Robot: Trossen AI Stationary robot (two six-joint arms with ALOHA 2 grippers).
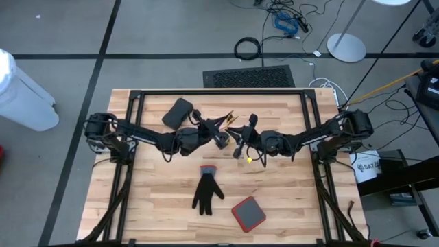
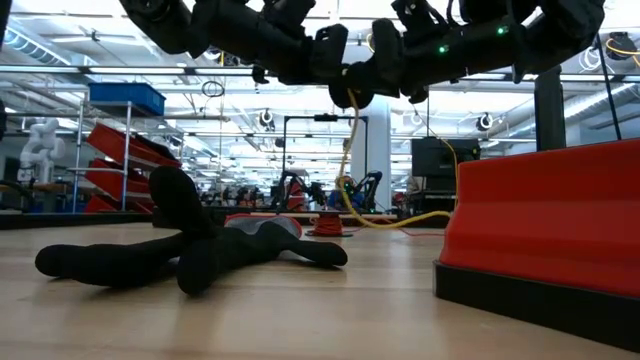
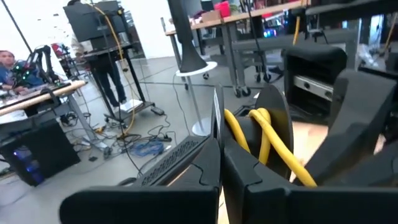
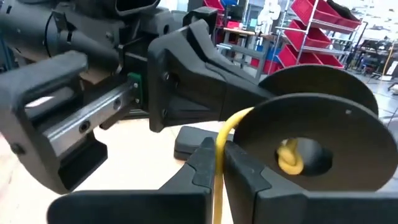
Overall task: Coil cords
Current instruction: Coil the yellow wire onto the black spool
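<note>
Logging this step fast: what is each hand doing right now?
Left hand: closed on the black spool wound with yellow cord.
Right hand: closed on the yellow cord beside the spool.

Overhead looks straight down – low, level; both share the glove [image 1: 206,194]

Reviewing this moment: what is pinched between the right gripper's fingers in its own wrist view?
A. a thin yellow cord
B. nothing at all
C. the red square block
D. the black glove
A. In the right wrist view the yellow cord runs down between the right gripper fingers, which are closed on it beside the black round spool; the black glove and red block lie apart on the table.
</note>
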